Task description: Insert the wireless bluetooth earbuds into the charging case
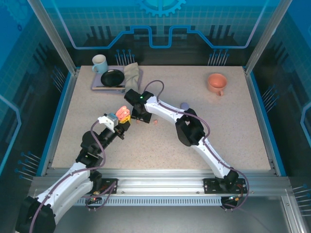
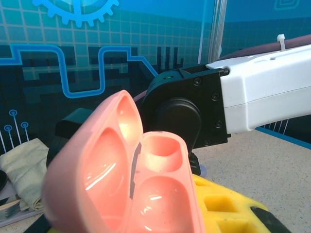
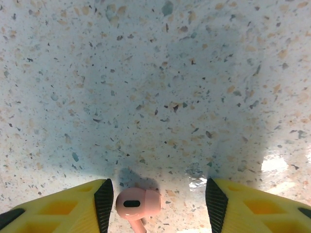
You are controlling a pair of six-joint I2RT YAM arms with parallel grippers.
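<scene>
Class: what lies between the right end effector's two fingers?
The right wrist view shows a salmon-pink earbud on the speckled table, between the open fingers of the right end effector, nearer the finger at the view's left.

The right arm's wrist point(image 2: 184, 116) stands close behind the open pink case point(image 2: 126, 179), crowding that side. Between the spread fingers of the right gripper point(image 3: 159, 201) lies one pink earbud point(image 3: 137, 203), with bare speckled table point(image 3: 155, 97) beyond.

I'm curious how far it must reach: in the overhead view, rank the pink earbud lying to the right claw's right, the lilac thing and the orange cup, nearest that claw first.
1. The pink earbud, just right of the right claw.
2. The lilac thing, farther right, mid-table.
3. The orange cup, back right.
</scene>
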